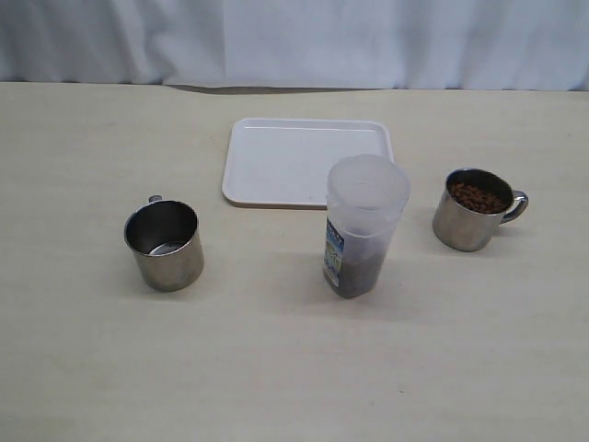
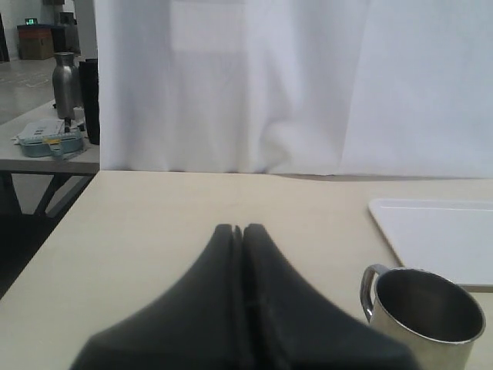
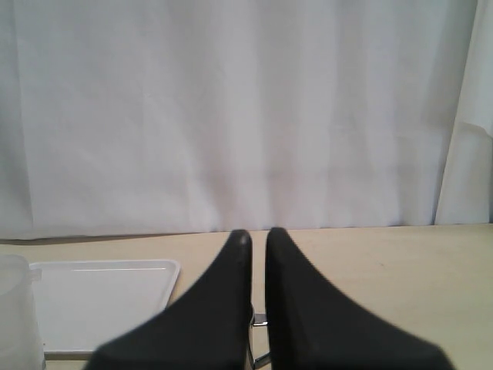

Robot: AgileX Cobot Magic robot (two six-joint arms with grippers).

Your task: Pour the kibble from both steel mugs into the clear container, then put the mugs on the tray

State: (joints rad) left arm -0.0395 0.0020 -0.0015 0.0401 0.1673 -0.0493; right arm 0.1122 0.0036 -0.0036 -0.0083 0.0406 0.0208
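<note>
Landmark: clear container, upright on table, with a shallow layer of kibble in its bottom.

Left of container, well apart: left mug, upright, empty, bare steel floor showing.

Right of container, nearer than the other: right mug, upright, filled with kibble almost to the rim, handle turned away from container.

Behind container, close by: tray, nothing on it.

Left gripper: fingers pressed together, gripping nothing, on the left-mug side of container. Right gripper: fingers parted by a thin slit, nothing between them, on the right-mug side. Neither seen in exterior view.

Step judged: one pour done, second not yet begun, no mug on tray.

Next move, as a guess:
- Spread right fingers wider and close on right mug at wall or rim.
- Lift level, carry over container's mouth, tilt slowly.

Narrow mouth and loose pellets, so spill likely if rushed. Tall, light container, so easily knocked over by a bump.
</note>
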